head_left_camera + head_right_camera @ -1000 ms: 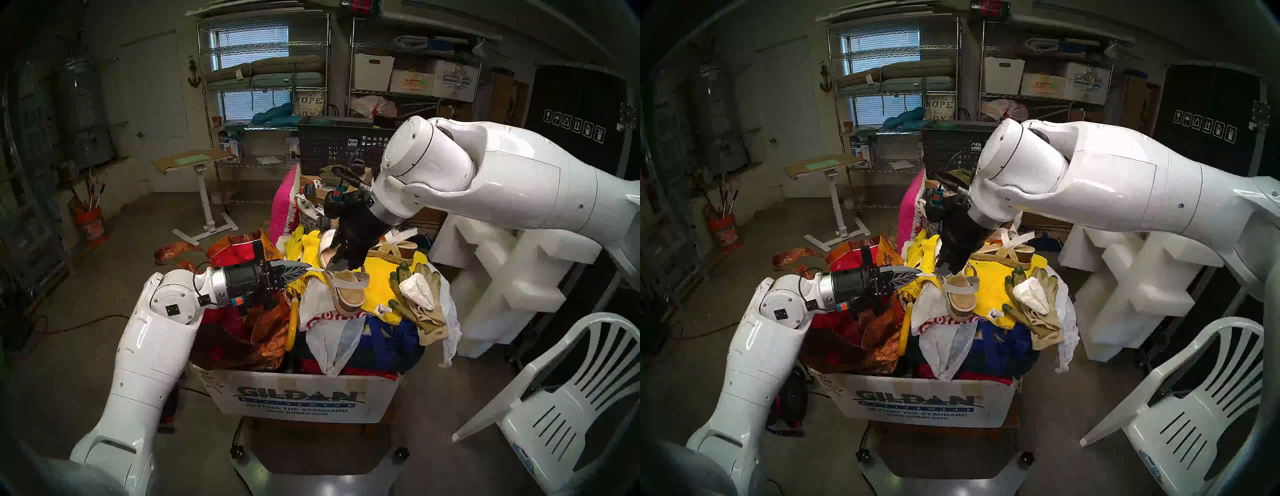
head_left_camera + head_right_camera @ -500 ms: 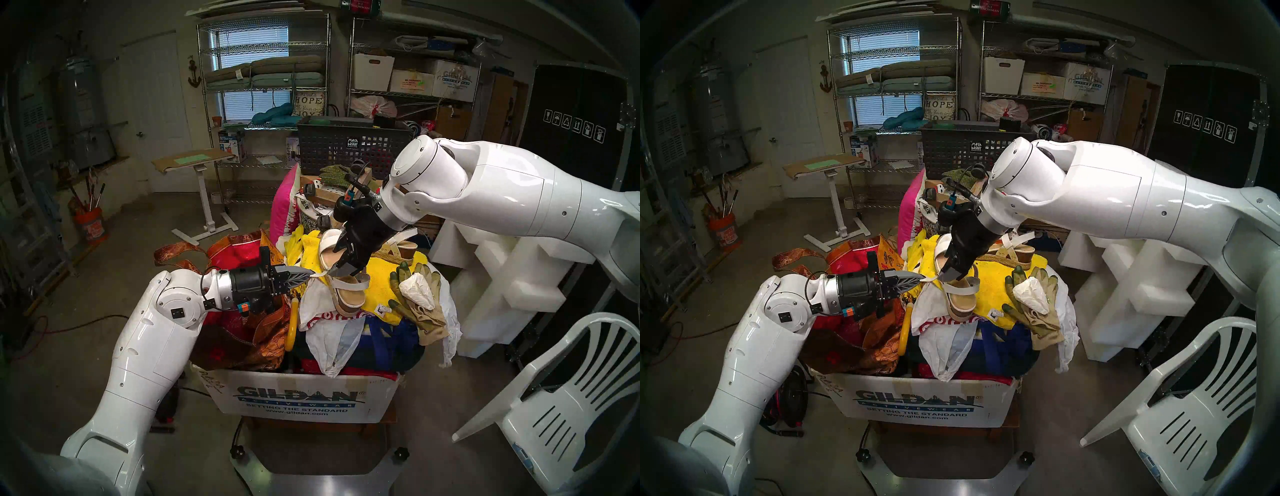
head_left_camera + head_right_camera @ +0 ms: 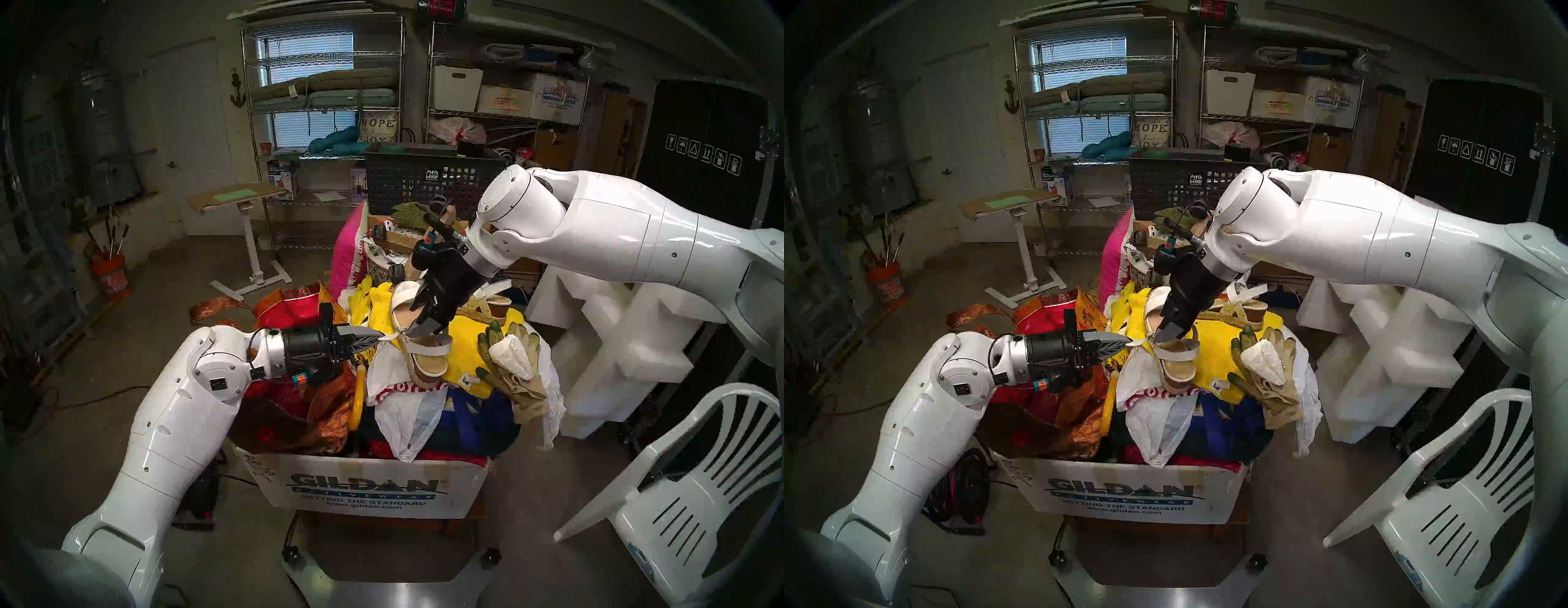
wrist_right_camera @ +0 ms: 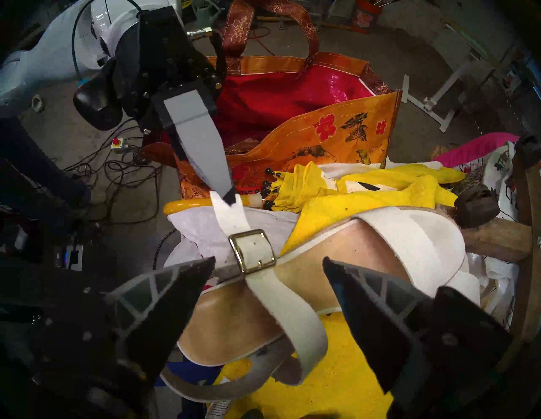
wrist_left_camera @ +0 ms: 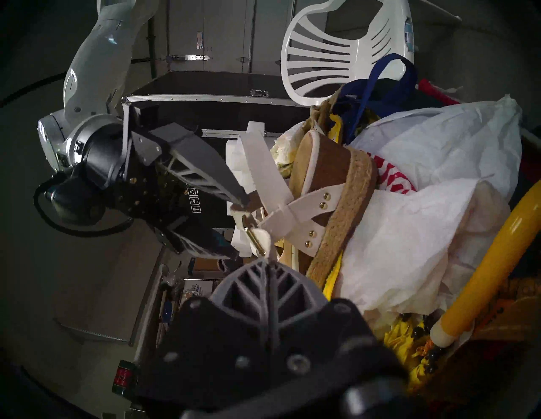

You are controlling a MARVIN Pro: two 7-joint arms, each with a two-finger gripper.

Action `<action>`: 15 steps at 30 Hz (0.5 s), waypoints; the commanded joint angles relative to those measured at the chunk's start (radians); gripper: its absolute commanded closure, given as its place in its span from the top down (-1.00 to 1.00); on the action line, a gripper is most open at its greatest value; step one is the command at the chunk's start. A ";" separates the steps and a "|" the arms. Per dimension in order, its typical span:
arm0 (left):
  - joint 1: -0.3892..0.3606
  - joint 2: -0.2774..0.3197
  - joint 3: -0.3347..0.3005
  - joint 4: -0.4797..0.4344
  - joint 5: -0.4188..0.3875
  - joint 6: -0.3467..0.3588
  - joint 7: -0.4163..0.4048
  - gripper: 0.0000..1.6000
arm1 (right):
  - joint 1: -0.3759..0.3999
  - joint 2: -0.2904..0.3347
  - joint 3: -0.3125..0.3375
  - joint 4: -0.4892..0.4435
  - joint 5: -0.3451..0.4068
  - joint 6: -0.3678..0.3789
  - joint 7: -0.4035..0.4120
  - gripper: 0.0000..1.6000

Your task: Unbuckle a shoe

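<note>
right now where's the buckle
In the right wrist view the buckle sits mid-frame on the sandal's white strap, between the open right gripper's fingers, just below the left gripper's pinch.

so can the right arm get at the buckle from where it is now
Probably yes. The right gripper hangs open just above the buckle, with nothing between them. The left gripper pinches only the strap's free end, off to one side, leaving the buckle clear.

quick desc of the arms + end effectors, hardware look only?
Both arms glossy white segmented shells with silver wrist rings. Each end effector black-bodied, with two grey tapered ribbed fingers: left end effector, right end effector. Black cable loops at wrists; small orange-teal tag each.
</note>
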 commanded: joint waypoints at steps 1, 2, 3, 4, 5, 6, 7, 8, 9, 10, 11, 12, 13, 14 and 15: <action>-0.017 0.032 0.002 -0.022 0.040 0.001 0.109 -1.00 | 0.019 -0.060 -0.001 0.083 -0.004 -0.026 0.080 0.70; -0.017 0.036 0.004 -0.024 0.048 0.001 0.125 -1.00 | 0.018 -0.070 -0.002 0.094 -0.009 -0.030 0.087 0.69; -0.018 0.040 0.008 -0.026 0.058 0.001 0.142 -1.00 | 0.016 -0.081 -0.004 0.107 -0.012 -0.034 0.100 0.68; -0.018 0.041 0.008 -0.028 0.063 0.001 0.153 -1.00 | 0.013 -0.088 -0.004 0.112 -0.012 -0.036 0.103 0.69; -0.019 0.046 0.013 -0.029 0.074 0.001 0.172 -1.00 | 0.012 -0.100 -0.008 0.126 -0.019 -0.041 0.116 0.69; -0.020 0.046 0.013 -0.031 0.078 0.001 0.174 -1.00 | 0.007 -0.106 -0.009 0.135 -0.018 -0.046 0.125 0.68; -0.020 0.053 0.019 -0.031 0.091 0.001 0.202 -1.00 | 0.004 -0.116 -0.011 0.148 -0.022 -0.051 0.133 0.67; -0.021 0.055 0.021 -0.032 0.097 0.001 0.208 -1.00 | 0.000 -0.122 -0.012 0.156 -0.024 -0.056 0.138 0.65; -0.021 0.059 0.025 -0.033 0.110 0.001 0.228 -1.00 | -0.002 -0.130 -0.014 0.166 -0.026 -0.060 0.148 0.66; -0.022 0.062 0.028 -0.032 0.118 0.001 0.237 -1.00 | -0.003 -0.136 -0.016 0.174 -0.029 -0.064 0.155 0.65; -0.022 0.063 0.034 -0.026 0.132 0.001 0.254 -1.00 | -0.006 -0.141 -0.016 0.183 -0.028 -0.069 0.166 0.62; -0.022 0.062 0.043 -0.014 0.149 0.001 0.271 -1.00 | -0.007 -0.147 -0.019 0.190 -0.033 -0.072 0.174 0.62; -0.024 0.061 0.049 -0.006 0.162 0.001 0.279 -1.00 | -0.008 -0.152 -0.022 0.198 -0.036 -0.077 0.184 0.54; -0.024 0.063 0.056 0.002 0.178 0.001 0.301 -1.00 | -0.010 -0.154 -0.022 0.203 -0.035 -0.079 0.193 0.51; -0.027 0.064 0.062 0.009 0.194 0.001 0.315 -1.00 | -0.010 -0.159 -0.025 0.211 -0.039 -0.083 0.203 0.50</action>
